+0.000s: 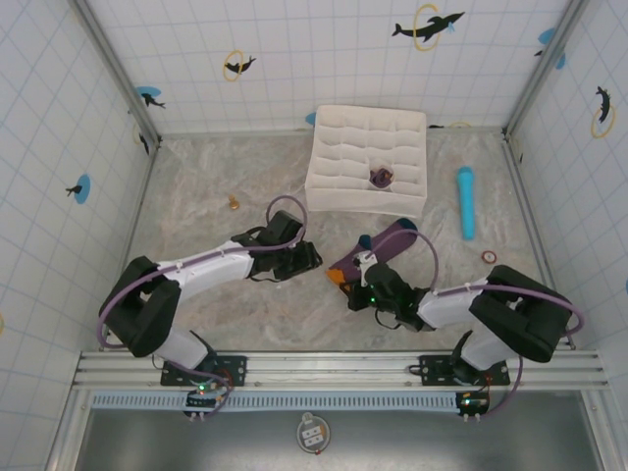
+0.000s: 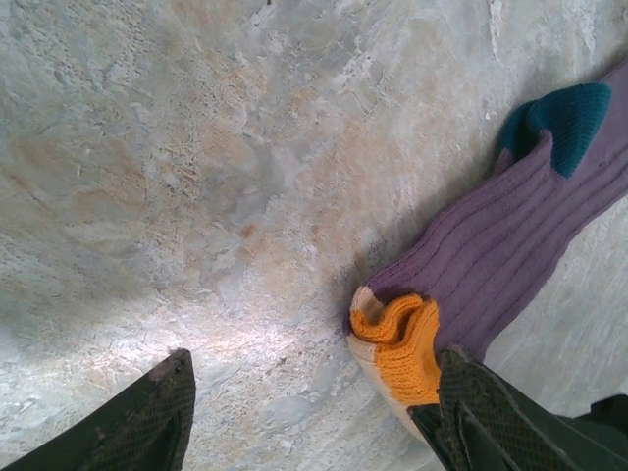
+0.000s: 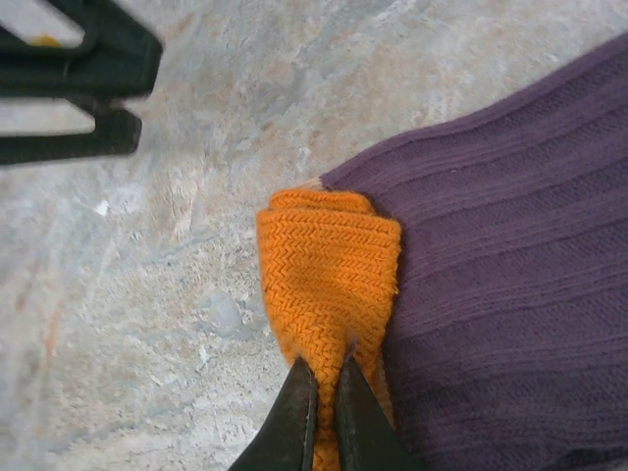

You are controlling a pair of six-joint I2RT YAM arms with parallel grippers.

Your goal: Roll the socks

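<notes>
A purple ribbed sock (image 1: 385,245) lies flat on the table, teal heel (image 2: 571,116) toward the back, orange cuff (image 3: 329,265) folded over toward the front. My right gripper (image 3: 325,388) is shut on that orange cuff (image 1: 338,277), pinching the knit between its tips. My left gripper (image 2: 314,417) stands open just left of the cuff; its right finger (image 2: 491,417) is beside the orange fabric and its left finger (image 2: 147,422) over bare table. A cream edge shows under the cuff (image 2: 378,358). In the top view the left gripper (image 1: 302,258) faces the right gripper (image 1: 353,287).
A white cell organizer (image 1: 343,147) sits at the back with a small purple bundle (image 1: 381,178) in one cell. A light blue cylinder (image 1: 465,201) and a small red ring (image 1: 489,257) lie to the right. A small orange object (image 1: 235,203) is at the left.
</notes>
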